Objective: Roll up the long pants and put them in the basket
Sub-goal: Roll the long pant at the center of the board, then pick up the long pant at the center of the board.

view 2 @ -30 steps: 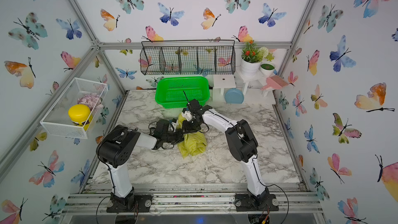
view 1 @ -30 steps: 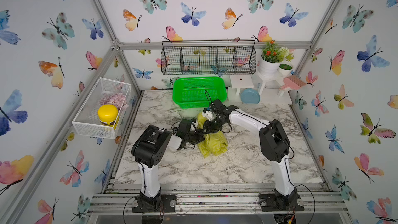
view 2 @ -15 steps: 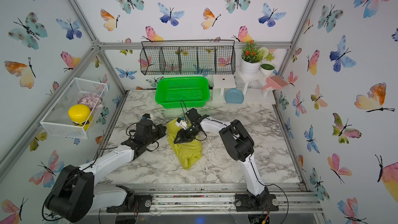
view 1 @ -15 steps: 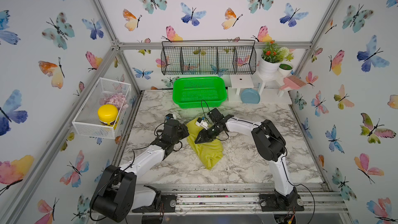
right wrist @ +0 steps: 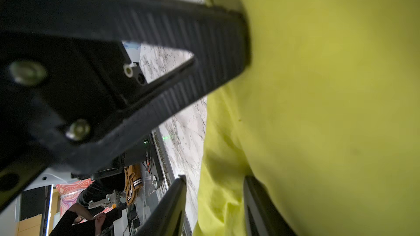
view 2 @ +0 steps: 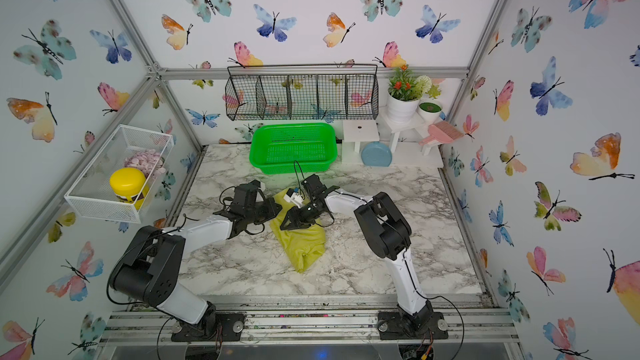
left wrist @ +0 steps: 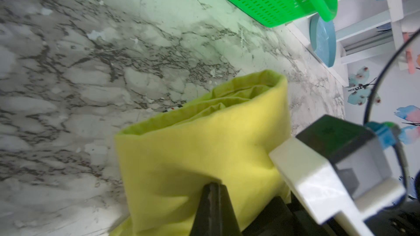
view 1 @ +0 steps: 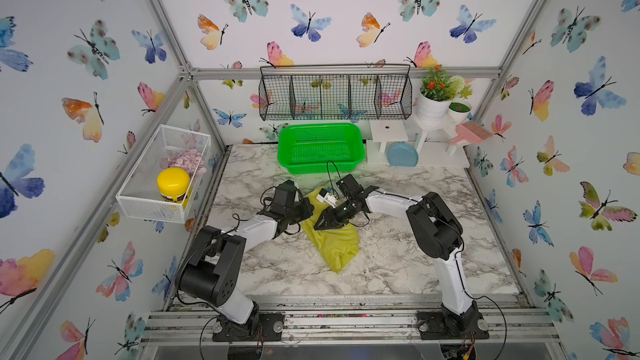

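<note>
Pants: the long pants [view 1: 334, 242] sit in a crumpled heap just left of centre in both top views, on the marble table [view 1: 408, 261].
Left gripper: the left gripper [left wrist: 212, 189] has its jaws squeezed together at the pants' upper-left edge, and the cloth puckers right at the tip, so it looks pinched.
Right gripper: the right gripper [view 1: 320, 225] is partly spread over the upper part of the heap, one finger tip [right wrist: 244, 32] touching the fabric.
Basket: the green basket [view 1: 320, 168] is higher in frame, well apart from the pants.
</note>
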Controlling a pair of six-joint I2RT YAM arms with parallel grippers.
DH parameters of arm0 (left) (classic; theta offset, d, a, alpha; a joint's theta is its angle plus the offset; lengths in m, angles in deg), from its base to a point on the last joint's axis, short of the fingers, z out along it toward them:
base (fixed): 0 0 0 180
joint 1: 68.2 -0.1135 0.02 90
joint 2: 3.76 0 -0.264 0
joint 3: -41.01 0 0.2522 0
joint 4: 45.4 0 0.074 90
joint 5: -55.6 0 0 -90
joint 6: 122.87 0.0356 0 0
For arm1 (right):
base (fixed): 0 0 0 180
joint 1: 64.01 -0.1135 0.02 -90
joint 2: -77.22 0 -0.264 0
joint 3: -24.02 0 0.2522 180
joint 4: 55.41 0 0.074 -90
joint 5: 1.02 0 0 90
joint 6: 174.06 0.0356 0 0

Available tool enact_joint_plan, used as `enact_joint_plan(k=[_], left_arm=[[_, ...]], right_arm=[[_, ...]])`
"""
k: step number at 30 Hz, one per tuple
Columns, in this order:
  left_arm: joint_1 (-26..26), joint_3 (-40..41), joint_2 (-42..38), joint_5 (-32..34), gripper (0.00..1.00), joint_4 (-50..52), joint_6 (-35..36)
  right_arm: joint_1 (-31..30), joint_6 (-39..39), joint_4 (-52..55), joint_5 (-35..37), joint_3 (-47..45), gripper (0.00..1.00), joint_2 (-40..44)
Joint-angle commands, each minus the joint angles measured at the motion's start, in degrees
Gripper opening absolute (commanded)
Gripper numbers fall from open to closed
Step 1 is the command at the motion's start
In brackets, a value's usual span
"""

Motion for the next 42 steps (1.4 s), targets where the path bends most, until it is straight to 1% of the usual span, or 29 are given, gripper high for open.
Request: enact_joint_plan(k=[1, 4, 6, 9, 12, 15, 17, 20, 23, 27, 29, 32, 37, 39, 40, 42], left_arm=[[0.39, 2.39, -2.49, -2.3, 0.0, -0.76, -1.05], [0.39, 3.79, -4.99, -2.07, 0.0, -0.7, -1.87], [0.41, 3.76, -4.02, -3.24, 0.0, 0.55, -2.22], [0.41, 4.02, 0.67, -6.39, 0.0, 0.75, -2.83], [0.35, 3.07, 7.95, -8.23, 0.0, 1.61, -3.7], [0.38, 2.7, 12.88, -10.24, 0.0, 0.75, -5.29], [0.33, 2.87, 14.73, -10.58, 0.0, 0.12, -6.06], [0.24, 2.24, 16.86, -11.33, 0.0, -0.06, -6.09], [0.24, 1.18, 17.69, -11.61, 0.0, 0.82, -5.58], [0.14, -0.99, 18.28, -11.14, 0.0, 3.4, -3.59], [0.15, -2.59, 19.17, -11.28, 0.0, 4.96, -2.43], [-0.11, -5.13, 20.64, -11.5, 0.0, 7.04, -0.74], [-0.29, -10.29, 23.59, -11.91, 0.0, 10.33, 2.15], [-0.29, -12.66, 26.01, -11.91, 0.0, 11.96, 3.37], [-0.38, -13.85, 26.92, -14.06, 0.0, 12.62, 3.89], [-0.33, -15.86, 28.31, -14.7, 0.0, 13.69, 4.9]], right_arm=[[0.27, 1.73, 8.17, 4.14, -1.68, 0.47, -4.29], [0.27, 2.14, 8.07, 3.81, -1.01, 0.47, -5.59], [0.27, 2.4, 8.0, 3.92, -0.64, 0.47, -5.93], [0.27, 2.24, 9.28, 4.65, 1.05, 0.47, -5.7], [0.36, 0.75, 12.83, 6.22, 4.26, 0.47, -4.43], [0.86, -1.62, 18.66, 7.54, 9.68, 0.48, -2.34], [1.77, -2.33, 21.38, 7.93, 13.18, 0.48, -0.49], [4.34, -1.89, 22.94, 7.4, 17.0, 0.49, 1.79], [8.12, -1.15, 22.98, 8.09, 18.18, 0.49, 3.01], [14.62, -4.59, 26.22, 7.85, 18.18, 0.51, 0.33], [17.4, -5.56, 26.1, 7.59, 16.91, 0.52, -0.85], [19.79, -5.46, 20.96, 5.12, 13.05, 0.57, -1.49], [20.09, -9.17, 22.76, 0.4, 15.42, 0.59, -7.29], [20.14, -8.85, 19.95, -3.13, 14.58, 0.59, -8.53], [20.14, -8.39, 18.79, -4.32, 14.4, 0.6, -9.1], [20.09, -7.57, 16.76, -7.46, 14.31, 0.61, -10.34]])
